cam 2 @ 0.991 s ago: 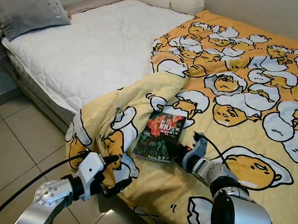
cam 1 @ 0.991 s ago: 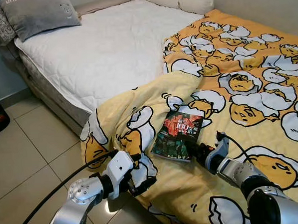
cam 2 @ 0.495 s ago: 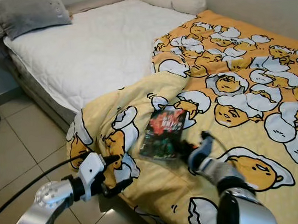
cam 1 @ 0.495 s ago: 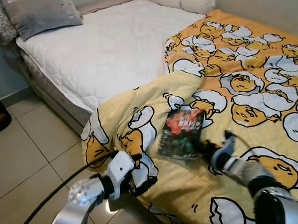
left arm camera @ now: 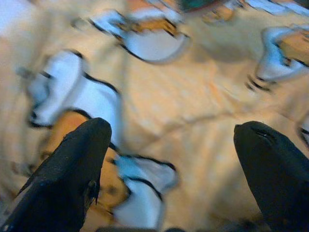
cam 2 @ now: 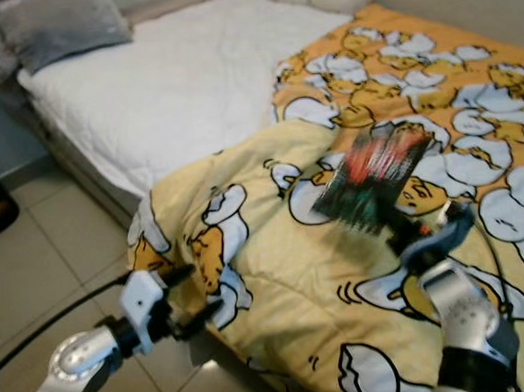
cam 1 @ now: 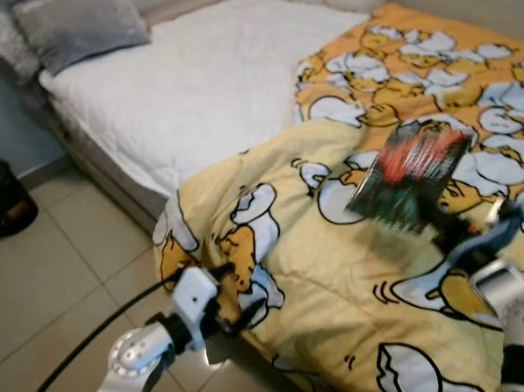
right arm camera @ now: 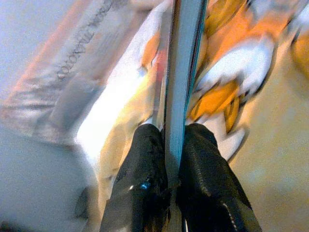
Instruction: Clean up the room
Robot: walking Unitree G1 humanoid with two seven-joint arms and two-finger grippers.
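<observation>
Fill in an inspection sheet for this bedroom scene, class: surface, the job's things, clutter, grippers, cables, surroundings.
Surface: bed with white mattress, yellow egg-print duvet rumpled across it.
Job's things: book lifted clear of the duvet, blurred.
Clutter: grey pillow at the head of the bed.
Grippers: right gripper clamps the book's edge; left gripper open, at the duvet's hanging corner.
Cables: black cable runs along the left arm.
Surroundings: tiled floor, dark bin.

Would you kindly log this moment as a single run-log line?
right end effector: shut on book, held above duvet | left end effector: open, at duvet's hanging edge
</observation>
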